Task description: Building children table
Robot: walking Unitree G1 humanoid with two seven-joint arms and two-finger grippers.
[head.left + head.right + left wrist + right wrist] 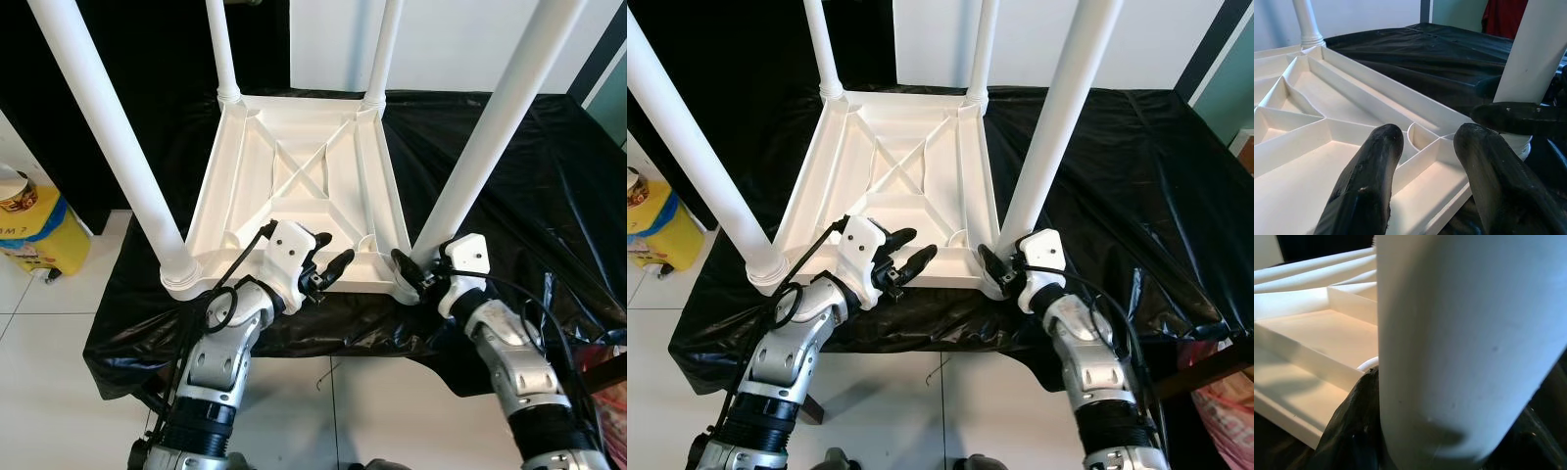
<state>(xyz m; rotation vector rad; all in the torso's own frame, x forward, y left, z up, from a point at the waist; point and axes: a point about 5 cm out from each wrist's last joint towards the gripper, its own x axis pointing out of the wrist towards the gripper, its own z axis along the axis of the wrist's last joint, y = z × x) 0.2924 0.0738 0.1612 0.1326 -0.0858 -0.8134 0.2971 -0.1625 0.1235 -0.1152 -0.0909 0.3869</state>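
The white plastic table lies upside down on a black sheet spread over a low platform, its ribbed underside facing up with a cross brace in the middle and four white legs standing up from the corners; the sheet is creased and glossy, and past its near edge the floor is pale tile, with a white wall behind the table's far side; off the table's left edge a yellow container sits on the floor, its label carrying print too small to read; the right gripper is clamped around the base of the table's near right leg, black fingers on either side of it; the left gripper hovers over the table's near rim, its fingers parted and holding nothing.
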